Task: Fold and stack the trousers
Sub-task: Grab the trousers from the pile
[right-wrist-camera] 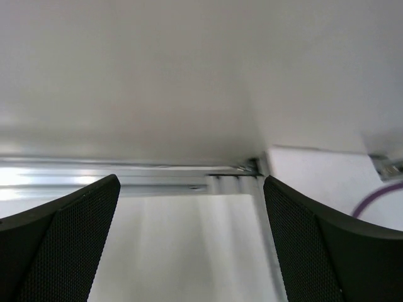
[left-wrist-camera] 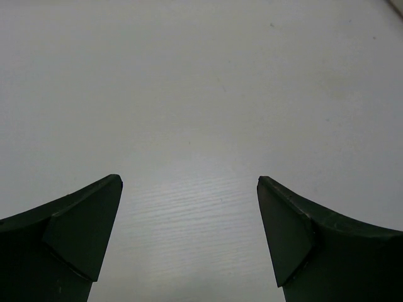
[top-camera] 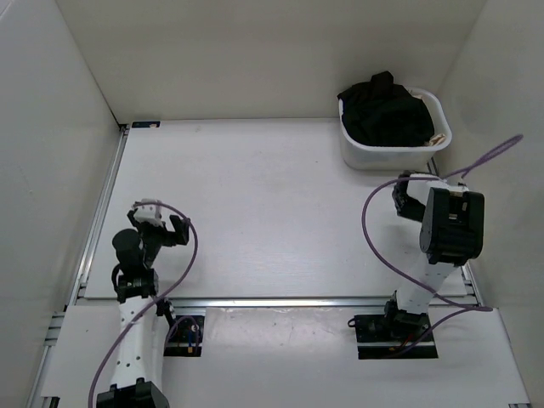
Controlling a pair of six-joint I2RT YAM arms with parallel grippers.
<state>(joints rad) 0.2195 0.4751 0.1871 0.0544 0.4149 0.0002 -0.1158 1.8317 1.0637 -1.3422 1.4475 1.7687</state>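
both wide, empty: left hand (top-camera: pixel 163 223), right hand (top-camera: pixel 406 194); trousers (top-camera: pixel 387 110) in bin (top-camera: pixel 391 158) just beyond right.

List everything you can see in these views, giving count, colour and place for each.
trousers: one heap, black, in the bin
bin: one, white, table's far right corner
beige cloth: a scrap, beige, at the bin's right rim
table: one, white, under everything
cables: two, purple, one along each arm
left hand: one, dark fingers, open, over bare table, near left
right hand: one, dark fingers, open, just near of the bin
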